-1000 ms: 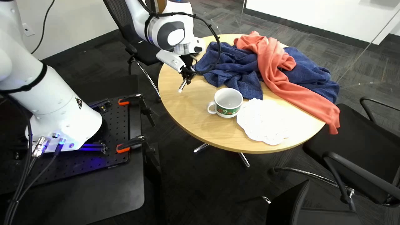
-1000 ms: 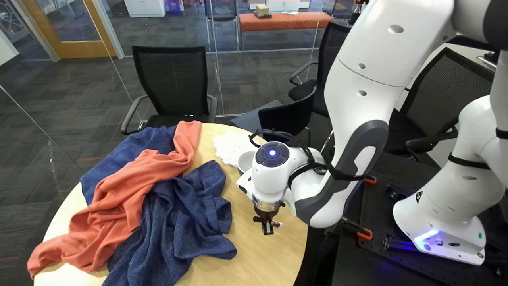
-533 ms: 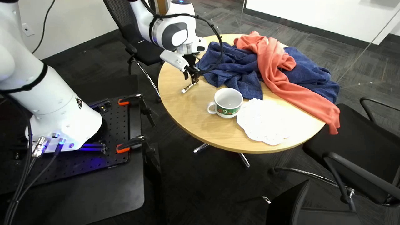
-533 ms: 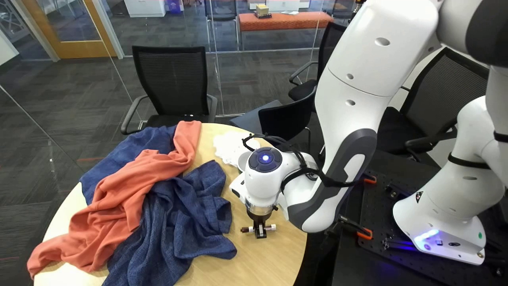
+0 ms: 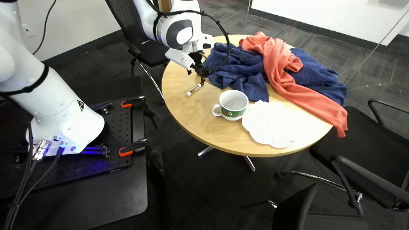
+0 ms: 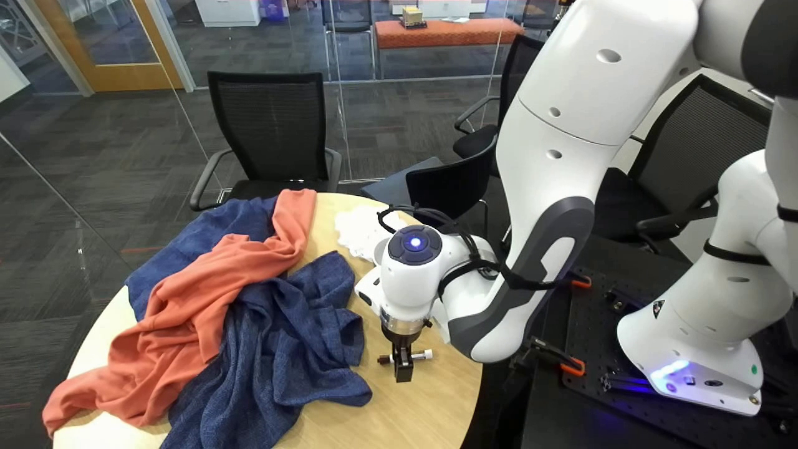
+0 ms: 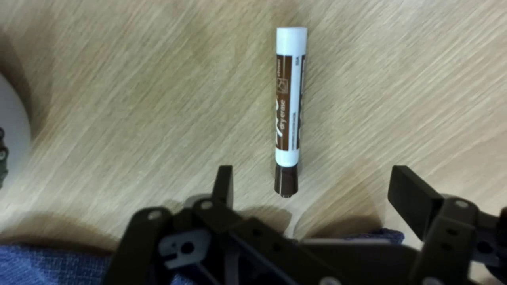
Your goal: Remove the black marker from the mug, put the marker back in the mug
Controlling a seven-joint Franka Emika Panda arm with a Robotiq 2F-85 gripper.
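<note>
In both exterior views the robot arm (image 6: 548, 149) is cut off by the upper edge; the round tabletop (image 6: 399, 418) is cropped below in an exterior view; the navy cloth (image 6: 268, 355) is crossed by the coral cloth (image 6: 193, 318), so that whether the blue is one piece or two cannot be told; the white lacy cloth (image 5: 271, 127) is so bleached by light that its pattern is barely made out.

The gripper (image 7: 311, 178) is held low over the tabletop with its jaws set wide apart; the mug (image 5: 233, 110) is seen upright just beside the white lacy cloth, though whether they touch is hard to judge; in an exterior view all but a strip of the mug (image 6: 379, 251) is masked by the robot arm, and in the wrist view it is cropped by the left edge; the marker (image 7: 290, 111) is seen lying on the tabletop outside the mug, its dark cap flanked by the jaws and apart from both; in an exterior view the marker (image 6: 425, 355) is screened across its middle by the gripper; "dry erase" can be read on its barrel, the larger lettering only partly.
</note>
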